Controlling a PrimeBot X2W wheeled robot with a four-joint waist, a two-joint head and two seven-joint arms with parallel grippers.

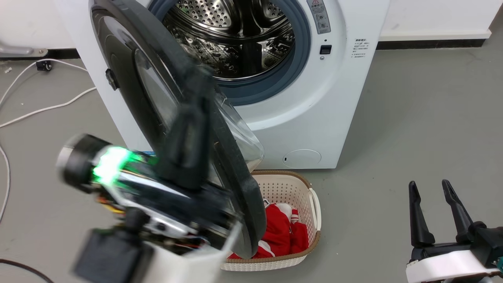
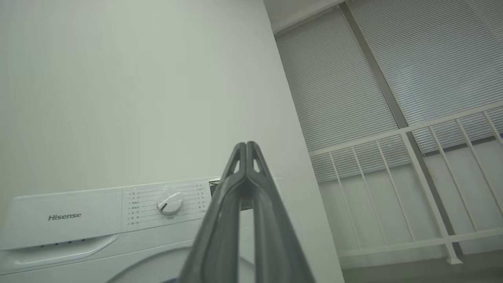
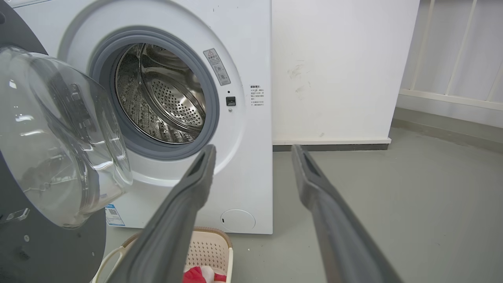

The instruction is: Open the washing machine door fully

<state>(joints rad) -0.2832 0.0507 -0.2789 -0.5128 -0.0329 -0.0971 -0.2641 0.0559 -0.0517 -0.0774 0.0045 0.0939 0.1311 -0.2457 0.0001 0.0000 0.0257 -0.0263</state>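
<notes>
Grey floor around; left gripper (image 1: 196, 102), fingers together at centre-left, should push washing machine door (image 1: 122, 47) leftward slowly, w/o slipping.

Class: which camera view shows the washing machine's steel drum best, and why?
The right wrist view: the drum is almost wholly clear. The head view crops its top, and the open door overlaps its left side. The left wrist view looks higher, at the control panel.
</notes>
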